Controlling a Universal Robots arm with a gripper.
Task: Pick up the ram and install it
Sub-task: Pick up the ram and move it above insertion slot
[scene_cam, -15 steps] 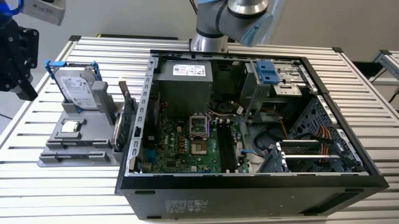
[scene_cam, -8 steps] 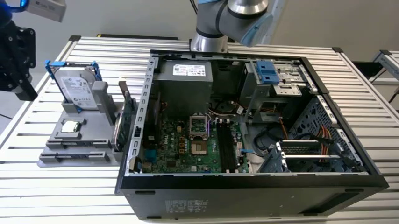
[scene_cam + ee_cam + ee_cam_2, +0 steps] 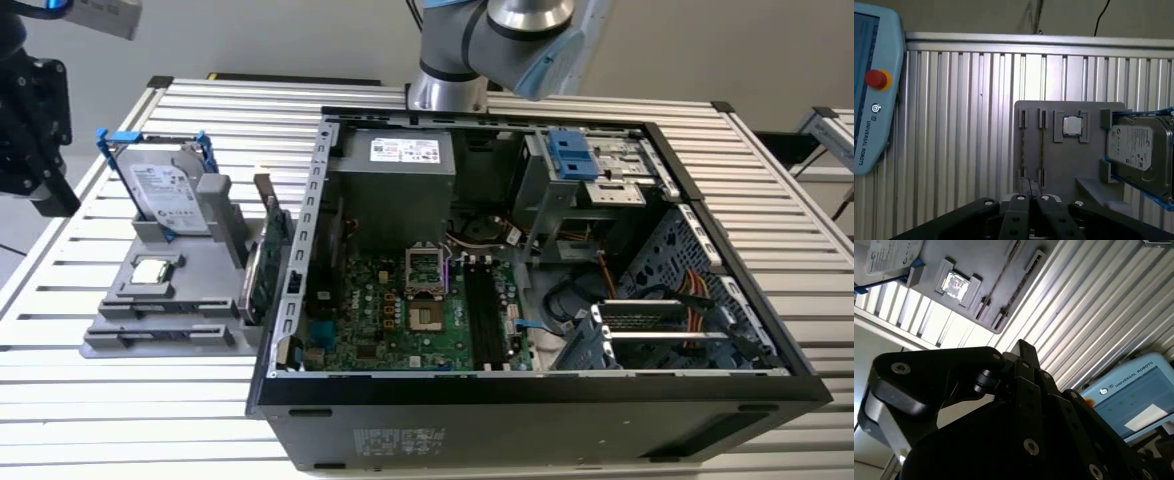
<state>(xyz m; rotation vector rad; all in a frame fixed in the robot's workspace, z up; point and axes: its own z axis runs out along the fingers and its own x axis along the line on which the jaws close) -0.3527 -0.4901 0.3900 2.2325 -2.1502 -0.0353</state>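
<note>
Jaws together, toward grey fixture (image 3: pixel 1054 165)

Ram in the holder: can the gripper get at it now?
Probably yes: the gripper hangs clear of the holder, nothing lies between them, and the ram stands upright with its top edge free.

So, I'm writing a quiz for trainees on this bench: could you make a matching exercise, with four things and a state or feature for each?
Things:
1. hard drive
2. processor chip
3. computer case
4. teach pendant

States:
A. lying flat in the grey holder
B. carries a red button
C. side open, motherboard showing
D. standing on edge in a blue frame

Pairs: 1-D, 2-A, 3-C, 4-B
</note>
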